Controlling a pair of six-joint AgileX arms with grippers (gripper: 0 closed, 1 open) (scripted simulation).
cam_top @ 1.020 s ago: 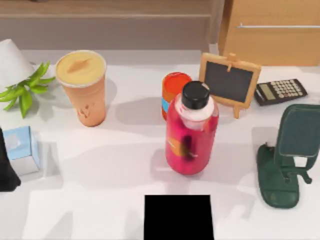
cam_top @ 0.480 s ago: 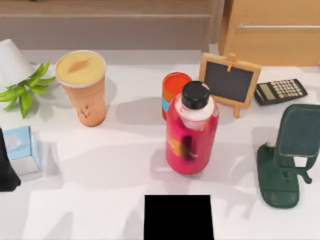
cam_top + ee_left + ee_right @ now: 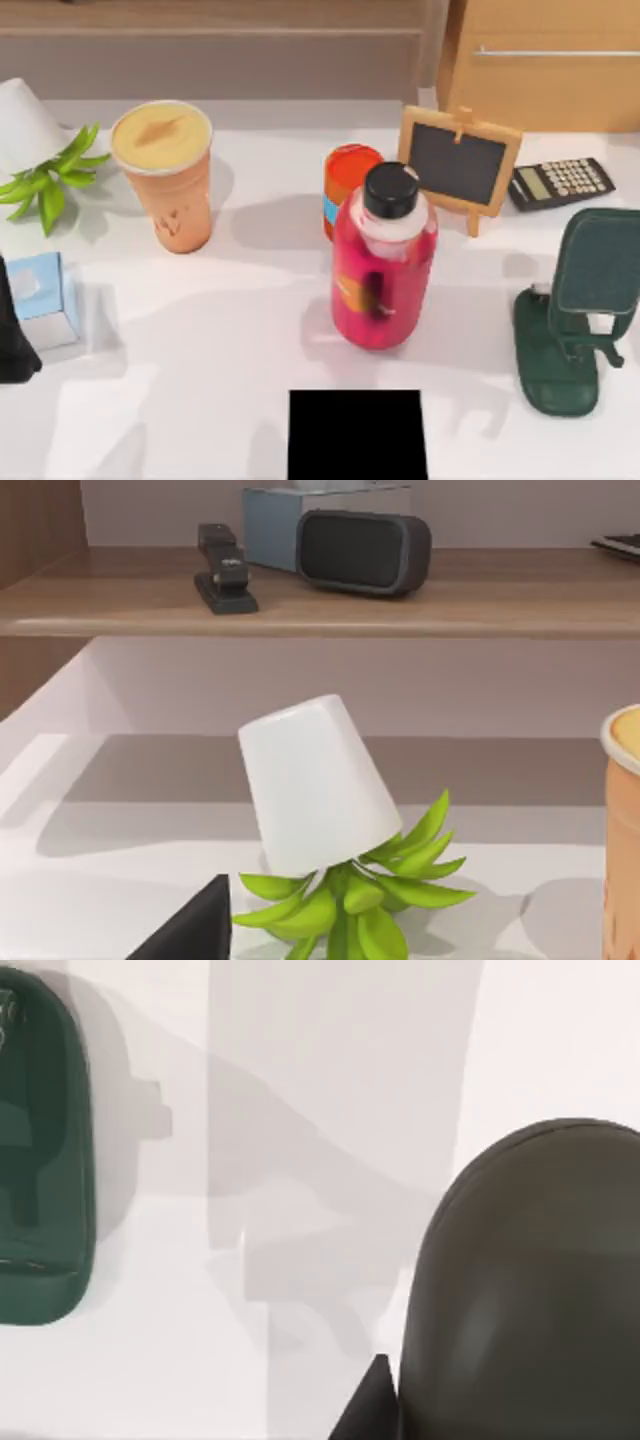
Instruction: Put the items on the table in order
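The tall orange cup (image 3: 165, 178) with a tan lid stands upright at the table's (image 3: 230, 330) back left, and its edge shows in the left wrist view (image 3: 624, 830). The light blue tissue box (image 3: 40, 297) sits at the left edge. A dark part of my left arm (image 3: 12, 340) is right beside the box. In the right wrist view the grey oval mouse (image 3: 525, 1280) is held in my right gripper, close under the camera and above the white top. A black tip of my right gripper (image 3: 368, 1412) shows next to the mouse.
A red bottle (image 3: 383, 262) stands mid-table with an orange can (image 3: 350, 182) behind it. A small chalkboard (image 3: 460, 163) and a calculator (image 3: 560, 182) are at the back right, and a green stand (image 3: 572, 318) at the right. A tipped white plant pot (image 3: 25, 125) lies back left.
Shadows on the near right part of the table have shifted slightly. None of the items on the table has moved.
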